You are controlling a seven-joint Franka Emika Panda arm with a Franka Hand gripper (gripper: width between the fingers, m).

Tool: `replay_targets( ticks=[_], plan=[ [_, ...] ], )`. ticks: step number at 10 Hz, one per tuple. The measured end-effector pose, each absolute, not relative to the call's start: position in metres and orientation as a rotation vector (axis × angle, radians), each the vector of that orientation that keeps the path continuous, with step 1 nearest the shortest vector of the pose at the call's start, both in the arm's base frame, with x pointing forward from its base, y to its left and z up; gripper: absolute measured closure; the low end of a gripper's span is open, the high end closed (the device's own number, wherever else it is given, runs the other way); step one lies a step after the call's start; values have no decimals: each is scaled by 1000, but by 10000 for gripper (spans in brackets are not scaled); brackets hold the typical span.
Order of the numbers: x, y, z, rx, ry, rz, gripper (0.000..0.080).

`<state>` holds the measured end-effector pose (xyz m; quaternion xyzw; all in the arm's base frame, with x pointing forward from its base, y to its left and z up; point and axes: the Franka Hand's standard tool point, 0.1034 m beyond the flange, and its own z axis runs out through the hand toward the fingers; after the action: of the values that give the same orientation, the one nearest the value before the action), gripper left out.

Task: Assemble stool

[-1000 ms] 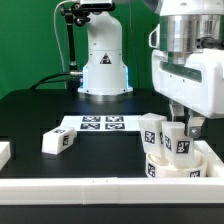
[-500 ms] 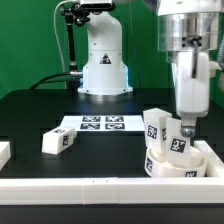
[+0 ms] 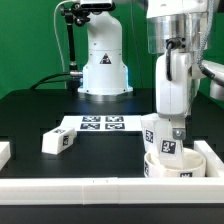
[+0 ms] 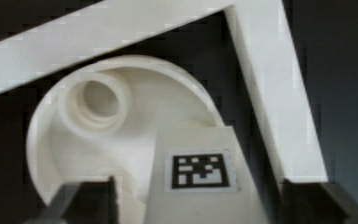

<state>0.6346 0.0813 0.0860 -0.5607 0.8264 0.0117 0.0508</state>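
The biggest thing here is the black tabletop (image 3: 30,115), with a long white rail (image 3: 80,187) along its front edge. The marker board (image 3: 100,124) lies flat in the middle, and I do not touch it. Next comes the round white seat (image 3: 192,170) of the stool, which sits on the tabletop at the exterior view's right, just behind the rail. Two legs stand on top of the seat. The near leg (image 3: 170,147) is right under me and looks a little tilted. The far leg (image 3: 150,130) stands just beside it, toward the exterior view's left. The loose leg (image 3: 58,142) lies on its own on the tabletop, well apart from the seat, at the exterior view's left. My fingers (image 4: 83,205) are apart, one on each side of the near leg. In the wrist view I see a gap on each side, so I am not squeezing it. The smallest thing is a round hole (image 4: 101,100) in the seat, close to the near leg, and nothing is in it. I think the job is more than half done: two legs are up and one is left. I cannot tell if the two legs are in tight. I think the loose leg goes in that hole.
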Motion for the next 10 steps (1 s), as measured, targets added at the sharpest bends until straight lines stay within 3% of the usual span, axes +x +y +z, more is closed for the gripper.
replay_targets(
  ticks=[1,2,6,10],
  plan=[
    [635,81,86,-1737,2494,34,224],
    [636,81,88,-1774,2463,30,165],
    [645,82,114,-1898,2316,3,151],
    [645,82,113,-2219,2013,-31,151]
  ],
)
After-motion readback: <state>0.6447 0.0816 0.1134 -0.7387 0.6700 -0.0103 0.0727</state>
